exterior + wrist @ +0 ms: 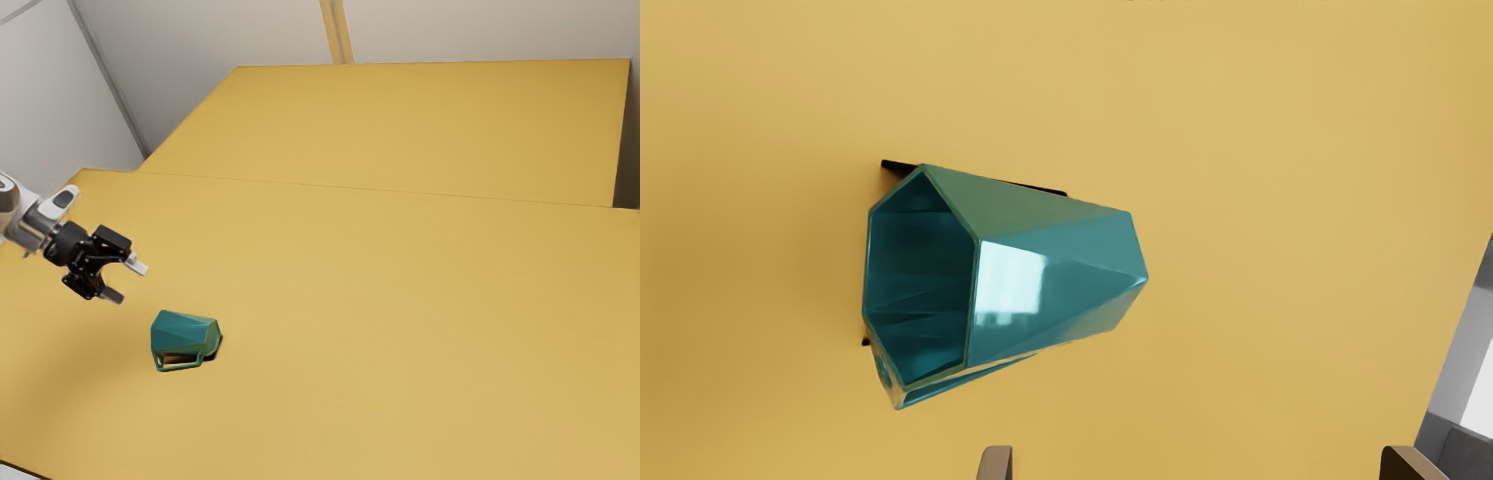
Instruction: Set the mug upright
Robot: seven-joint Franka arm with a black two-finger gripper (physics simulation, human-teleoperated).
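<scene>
The mug [185, 330] lies on its side on the table [400, 330], near the gripper [127, 281], whose jaws stand wide apart, and it could slip or roll if they press unevenly, because its wall narrows toward the base.

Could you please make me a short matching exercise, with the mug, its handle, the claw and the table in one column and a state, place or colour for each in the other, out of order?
Column one
1. Mug
2. Handle
3. Claw
4. Table

Column two
A. Open, holding nothing
B. Yellow, a broad flat surface
C. Teal, lying on its side
D. A loop attached along the side of a cup

Right pairs: 1-C, 2-D, 3-A, 4-B
</scene>
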